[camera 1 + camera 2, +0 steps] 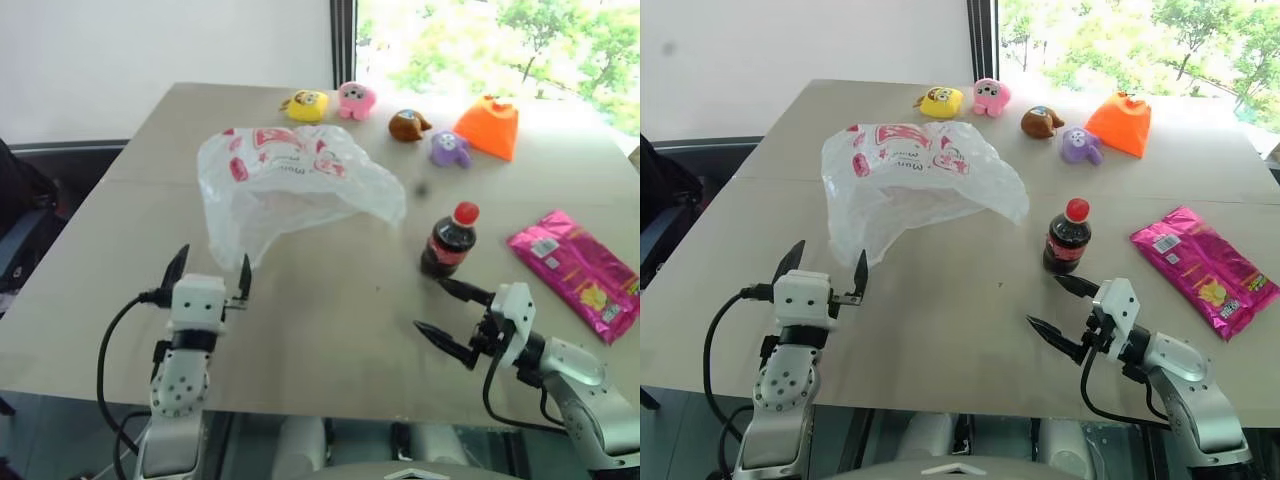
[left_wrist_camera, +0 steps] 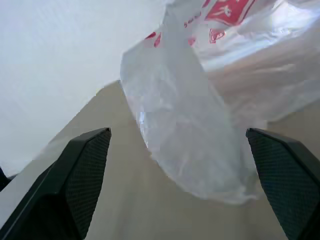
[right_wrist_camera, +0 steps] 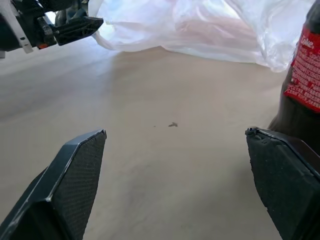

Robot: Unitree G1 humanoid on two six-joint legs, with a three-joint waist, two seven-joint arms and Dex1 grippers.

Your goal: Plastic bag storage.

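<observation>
Jaws of both the left gripper (image 1: 210, 271) and right gripper (image 1: 440, 311) gape wide, empty. This looks like the approach: next, the left must close on the crinkly translucent white plastic bag (image 1: 290, 185).

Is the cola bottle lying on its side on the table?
No, the cola bottle stands upright on the table, red cap on top.

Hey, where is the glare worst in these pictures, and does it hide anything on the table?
Head views: the window behind the table is washed out, and the far edge beside the orange toy glares pale; the toys stay readable. Left wrist view: the plastic bag catches bright highlights, red print still visible. Right wrist view: even light, cola bottle dark.
</observation>
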